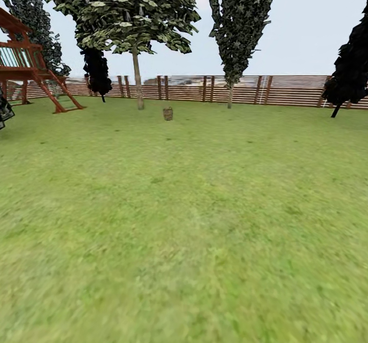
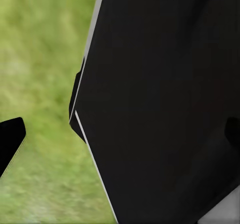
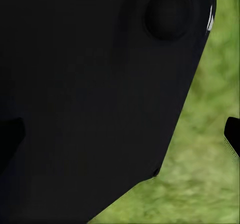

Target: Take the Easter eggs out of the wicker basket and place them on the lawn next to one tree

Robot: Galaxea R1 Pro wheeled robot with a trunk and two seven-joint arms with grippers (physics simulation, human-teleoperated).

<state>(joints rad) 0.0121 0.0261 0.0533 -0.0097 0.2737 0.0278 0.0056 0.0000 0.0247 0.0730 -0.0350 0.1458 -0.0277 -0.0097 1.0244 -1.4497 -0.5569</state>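
The wicker basket stands far off on the lawn, small and tan-brown, a little right of the tree with the pale trunk and broad leafy crown. The Easter eggs are hidden at this distance. In the left wrist view a black fingertip of my left gripper shows over grass beside a large black body panel. In the right wrist view a black fingertip of my right gripper shows at the picture's edge past another black panel. Neither view shows how the jaws stand.
A brown slatted fence closes the garden at the back. A red wooden play frame stands at the far left. A narrow dark columnar tree rises right of the basket, and a near-black tree stands at the right.
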